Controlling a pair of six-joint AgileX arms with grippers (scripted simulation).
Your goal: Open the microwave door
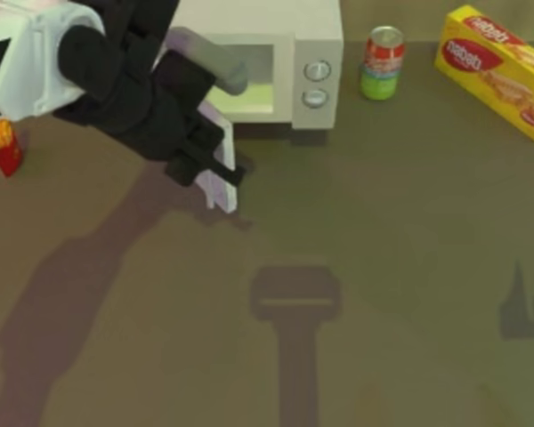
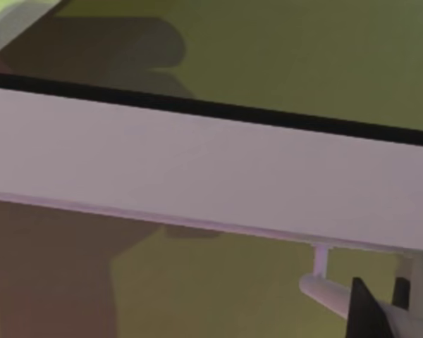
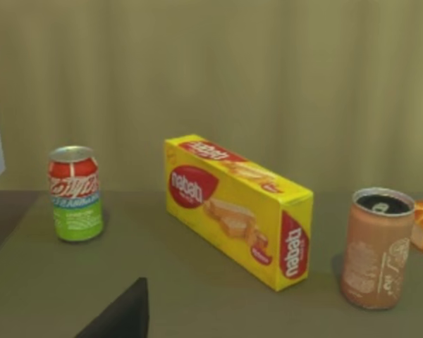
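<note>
Losing the handle is our main worry: the left tool [image 1: 215, 165] sits at the free edge of the microwave door [image 1: 221, 178], and if our pull runs straight instead of following the door's arc, the fingers could slide off the thin bar or drag the microwave [image 1: 280, 62] across the desk [image 1: 383, 267]. The arm also hangs over the cavity opening, so a wide swing could knock the body. In the left wrist view a dark fingertip [image 2: 366, 310] lies against the pale handle bar [image 2: 324, 289] under the door panel [image 2: 197, 169]. We judge the tool clenched on the handle, narrow gap, though the second finger is barely seen. Door is already swung well out toward the desk's front, greenish interior showing. Farther back, right of the microwave, stand a soda can [image 1: 384, 60] and a yellow cracker box [image 1: 494, 71]. The right tool's fingers are not seen; only a dark edge shows.
</note>
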